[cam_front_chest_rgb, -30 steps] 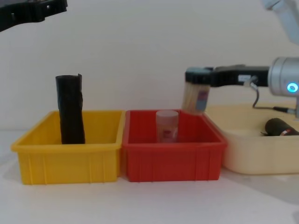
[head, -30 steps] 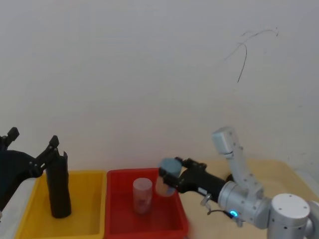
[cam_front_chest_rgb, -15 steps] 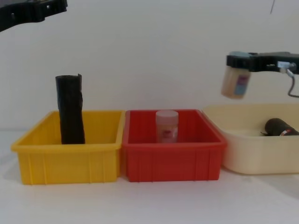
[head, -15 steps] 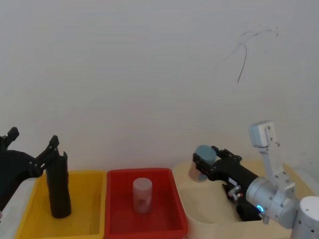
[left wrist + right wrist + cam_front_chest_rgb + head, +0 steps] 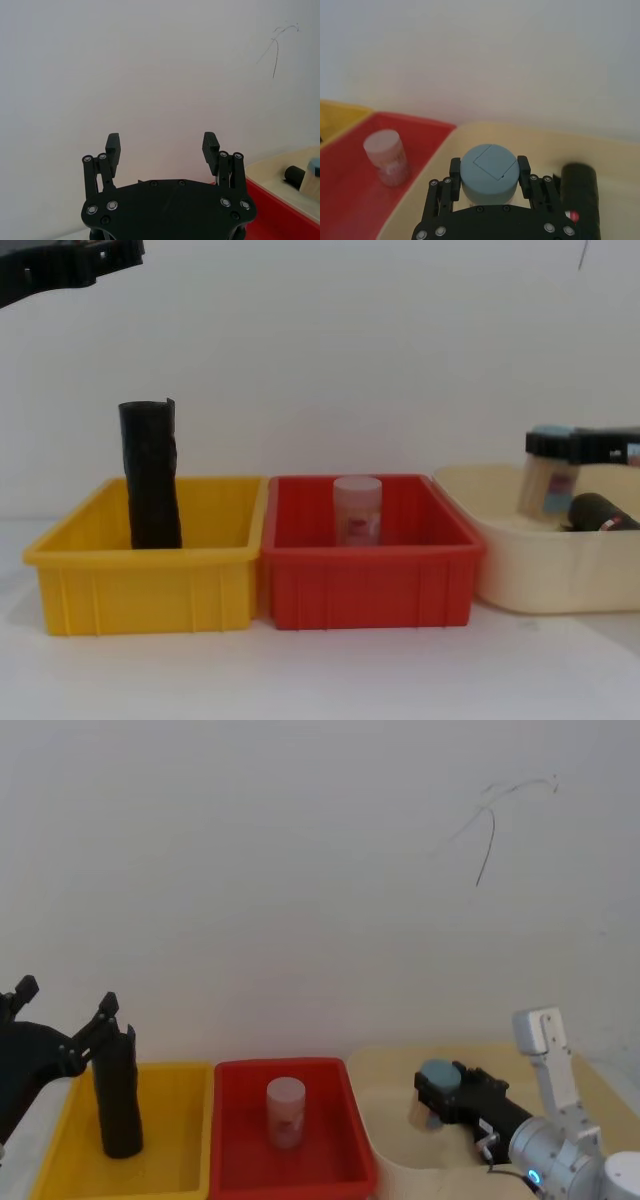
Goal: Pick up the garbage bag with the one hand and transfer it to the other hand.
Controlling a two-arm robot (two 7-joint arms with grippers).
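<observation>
Three bins stand in a row on the white table (image 5: 320,680): a yellow bin (image 5: 150,585) on the robot's left, a red bin (image 5: 365,585) in the middle, a cream tub (image 5: 545,580) on the right. In the yellow bin, a tall plain black roll (image 5: 151,475) stands upright. In the red bin, a clear jar (image 5: 357,510) with a pale lid stands upright near the middle. In the cream tub, the garbage bag (image 5: 600,512), a short black roll with a red-and-white band, lies on its side near the tub's middle, untouched. The right gripper (image 5: 437,1092), on the silver-grey arm, is over the cream tub, its fingers clamped on either side of a blue-lidded jar (image 5: 488,172) with a pale body; in the chest view that jar hangs partly below the tub's rim, just beside the garbage bag. The left gripper (image 5: 162,146) is raised at the far left above and in front of the yellow bin, its two fingers spread wide apart with nothing between them; in the head view it sits close to the top of the tall roll.
</observation>
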